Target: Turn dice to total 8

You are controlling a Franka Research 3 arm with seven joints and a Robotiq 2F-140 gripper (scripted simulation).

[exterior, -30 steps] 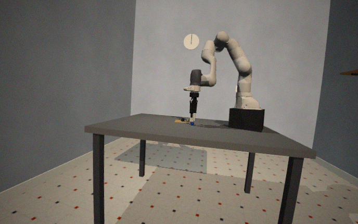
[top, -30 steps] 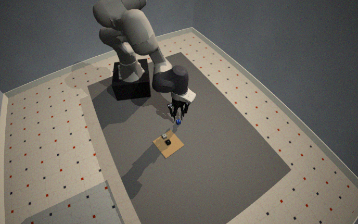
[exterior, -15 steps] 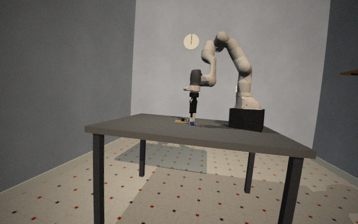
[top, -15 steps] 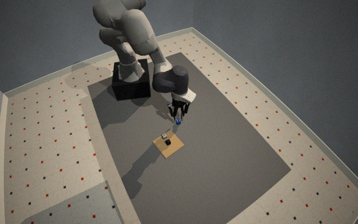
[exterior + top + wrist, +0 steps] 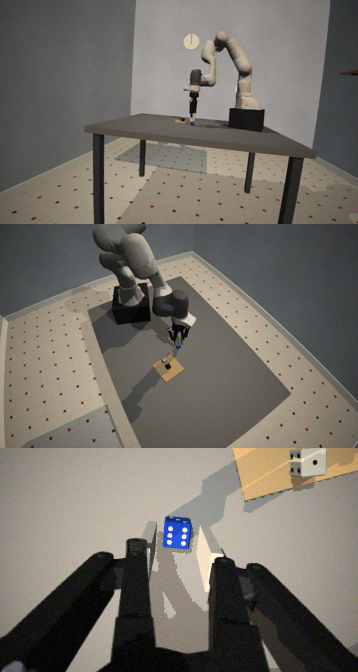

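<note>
- The tool [image 5: 178, 343] [image 5: 192, 119] [image 5: 177, 538] is partly open, its fingers well short of full spread; a gap shows on each side of the die between them, so it holds nothing.
- The blue die [image 5: 178, 346] [image 5: 191, 123] [image 5: 177, 534] sits off the mat, on the worktop [image 5: 211, 382] [image 5: 158, 132] [image 5: 75, 498], about midway between the two long edges and nearer the robot's short edge. Six pips face the wrist camera, probably the top face.
- It looks light, rigid and hardly fragile. Its smooth faces may slip, so I would take two opposite upright sides, low and centred, pads square to them; a grip on an edge could twist it.
- The mat [image 5: 175, 371] [image 5: 178, 121] [image 5: 265, 473] lies beyond, farther from the robot's short edge. It seems thin and light; pressing or dragging on its border could shift it.
- The white die [image 5: 164, 360] [image 5: 187, 120] [image 5: 307, 462] rests on the mat, apparently one up; it should handle likewise.
- The black die [image 5: 167, 366] [image 5: 182, 120] is just beside it, its number unreadable; the narrow space calls for slim finger placement.

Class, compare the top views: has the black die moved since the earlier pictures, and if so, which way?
No visible move: the black die keeps its place on the mat, so there is no direction to give.
</note>
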